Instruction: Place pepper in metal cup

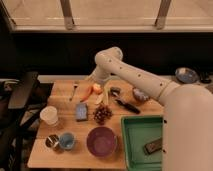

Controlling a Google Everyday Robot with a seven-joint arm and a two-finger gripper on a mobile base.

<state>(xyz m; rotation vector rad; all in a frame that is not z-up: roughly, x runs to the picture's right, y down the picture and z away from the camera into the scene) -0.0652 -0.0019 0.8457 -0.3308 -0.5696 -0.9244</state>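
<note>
Up top, a wide window (110, 12) is flooding in pale daylight, split by two grey mullions, one left (67, 17) and one right (161, 17). A light sill (115, 28) runs right across beneath the glass. Below that it all goes dark: a black wall (50, 55) in deep shade. In front, a wooden table (42, 157), warm and evenly lit. Off to the left, a black frame (22, 97) stands just beside the table's edge, with murky floor (10, 155) under it.
</note>
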